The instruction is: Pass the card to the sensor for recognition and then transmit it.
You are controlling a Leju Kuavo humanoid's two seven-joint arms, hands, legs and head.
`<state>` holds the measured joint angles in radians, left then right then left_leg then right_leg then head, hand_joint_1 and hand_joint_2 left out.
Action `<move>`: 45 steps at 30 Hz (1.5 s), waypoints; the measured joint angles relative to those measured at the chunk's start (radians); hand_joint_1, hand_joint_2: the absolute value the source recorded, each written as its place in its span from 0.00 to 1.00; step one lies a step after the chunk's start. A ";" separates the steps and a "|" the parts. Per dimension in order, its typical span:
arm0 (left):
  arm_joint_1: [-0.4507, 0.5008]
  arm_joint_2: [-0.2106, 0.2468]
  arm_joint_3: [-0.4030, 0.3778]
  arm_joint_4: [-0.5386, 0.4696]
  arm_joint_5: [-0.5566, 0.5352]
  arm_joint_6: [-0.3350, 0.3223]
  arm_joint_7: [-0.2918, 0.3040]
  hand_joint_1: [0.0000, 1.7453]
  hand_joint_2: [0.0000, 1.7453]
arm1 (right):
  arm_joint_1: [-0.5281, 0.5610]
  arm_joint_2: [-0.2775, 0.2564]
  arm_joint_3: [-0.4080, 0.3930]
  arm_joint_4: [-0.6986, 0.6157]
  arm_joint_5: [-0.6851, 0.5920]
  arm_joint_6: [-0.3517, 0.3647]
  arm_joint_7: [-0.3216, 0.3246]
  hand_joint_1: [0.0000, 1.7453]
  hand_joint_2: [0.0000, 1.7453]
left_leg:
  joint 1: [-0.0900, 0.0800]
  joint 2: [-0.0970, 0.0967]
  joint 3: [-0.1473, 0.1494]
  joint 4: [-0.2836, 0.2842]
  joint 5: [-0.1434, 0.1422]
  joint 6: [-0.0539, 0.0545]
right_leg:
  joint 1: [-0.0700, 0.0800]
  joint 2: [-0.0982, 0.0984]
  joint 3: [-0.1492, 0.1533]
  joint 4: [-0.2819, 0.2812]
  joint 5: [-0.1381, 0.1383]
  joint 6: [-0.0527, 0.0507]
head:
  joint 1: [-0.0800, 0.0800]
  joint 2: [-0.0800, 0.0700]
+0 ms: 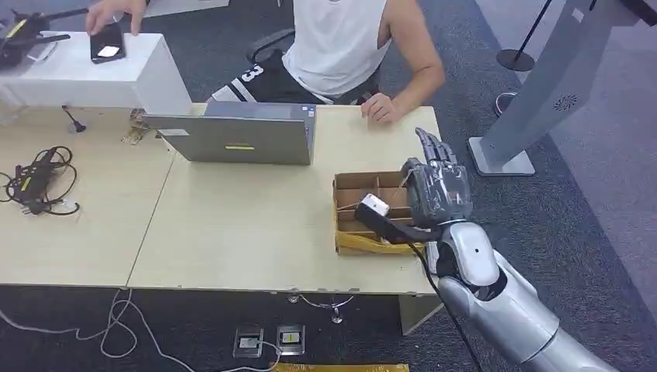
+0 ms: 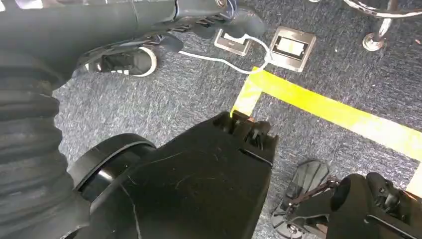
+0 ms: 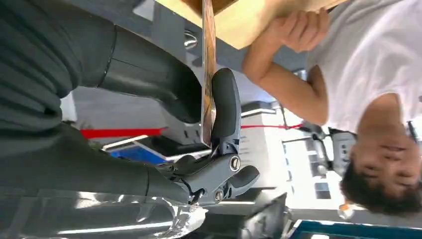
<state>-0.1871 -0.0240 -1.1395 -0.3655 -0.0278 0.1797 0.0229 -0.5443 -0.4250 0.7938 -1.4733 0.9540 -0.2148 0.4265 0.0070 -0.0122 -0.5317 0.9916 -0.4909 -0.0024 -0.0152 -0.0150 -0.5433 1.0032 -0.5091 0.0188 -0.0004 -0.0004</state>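
Grey carpet surrounds a pale wooden table [image 1: 232, 232] that fills the left and middle of the head view. On it, near the lower right, sits an open cardboard box [image 1: 370, 190] with brown dividers and something yellow along its near edge. The right hand [image 1: 435, 188] stands over the box's right end, its silver arm entering from the lower right corner, fingers pointing up the frame toward the table's far edge. In the right wrist view the right hand pinches the card [image 3: 207, 74] between the thick thumb [image 3: 149, 74] and a dark finger [image 3: 226, 107]. The card is seen edge-on there, a thin brown strip whose long axis runs straight from the picture's top edge down to the finger's base; which face it turns outward I cannot tell. In the head view the card itself cannot be made out behind the hand. Above the box in the head view lies an open grey laptop [image 1: 236, 136], and to its upper left a white box [image 1: 93, 74] bearing a dark device [image 1: 107, 43] under a person's hand [image 1: 112, 12]. That person, in a white sleeveless top [image 1: 337, 39], sits at the table's far side, the other hand [image 1: 380, 107] resting on the tabletop. Black cables [image 1: 35, 182] coil at the far left. A grey stand [image 1: 542, 93] rises at upper right. The left wrist view shows carpet, yellow floor tape [image 2: 323, 107] and floor sockets [image 2: 293, 42]; the left hand is released.
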 joint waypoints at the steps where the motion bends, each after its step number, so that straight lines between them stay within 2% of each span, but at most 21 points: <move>1: 0.001 0.001 0.003 0.000 0.000 0.000 0.000 0.00 1.00 | 0.011 -0.008 -0.013 0.000 -0.006 -0.012 0.003 1.00 1.00 | 0.000 0.000 0.000 0.000 0.000 0.000 | 0.000 0.000 0.000 0.000 0.000 0.000 | 0.000 0.000; 7: 0.008 0.002 0.016 0.003 0.011 0.000 0.000 0.00 1.00 | 0.060 -0.050 -0.076 -0.005 -0.022 -0.036 0.013 1.00 1.00 | 0.000 0.000 0.000 0.000 0.000 0.000 | 0.000 0.000 0.000 0.000 0.000 0.000 | 0.000 0.000; 12: 0.010 0.002 0.021 0.005 0.012 0.000 0.000 0.00 1.00 | 0.078 -0.066 -0.106 -0.011 -0.023 -0.037 0.013 1.00 1.00 | 0.000 0.000 0.000 0.000 0.000 0.000 | 0.000 0.000 0.000 0.000 0.000 0.000 | 0.000 0.000; 37: 0.015 0.002 0.031 0.008 0.024 0.000 -0.002 0.00 1.00 | 0.112 -0.091 -0.137 -0.020 -0.050 -0.052 0.026 1.00 1.00 | 0.000 0.000 0.000 0.000 0.000 0.000 | 0.000 0.001 0.000 0.000 0.000 0.000 | 0.000 0.000; 40: 0.016 0.002 0.037 0.008 0.024 0.000 -0.003 0.00 1.00 | 0.121 -0.091 -0.135 -0.020 -0.050 -0.047 0.023 1.00 1.00 | 0.000 0.000 0.000 0.000 0.000 0.000 | 0.000 0.000 0.000 0.000 0.000 0.000 | 0.000 0.000; 43: 0.016 0.002 0.039 0.008 0.025 0.000 -0.003 0.00 1.00 | 0.135 -0.090 -0.126 -0.015 -0.071 0.002 0.020 1.00 1.00 | 0.000 0.000 0.000 0.000 0.000 0.000 | 0.000 0.000 0.000 0.000 0.000 0.000 | 0.000 0.000; 45: 0.016 0.002 0.039 0.008 0.025 0.000 -0.003 0.00 1.00 | 0.159 -0.088 -0.117 0.006 -0.082 -0.010 0.014 1.00 1.00 | 0.000 0.000 -0.001 0.000 0.000 0.000 | 0.000 -0.001 0.000 0.000 0.000 0.000 | 0.000 0.000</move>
<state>-0.1706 -0.0225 -1.1002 -0.3571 -0.0031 0.1797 0.0198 -0.3850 -0.5127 0.6767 -1.4668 0.8721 -0.2247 0.4402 0.0070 -0.0125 -0.5323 0.9914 -0.4910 -0.0024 -0.0151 -0.0155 -0.5431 1.0032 -0.5093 0.0187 -0.0008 -0.0004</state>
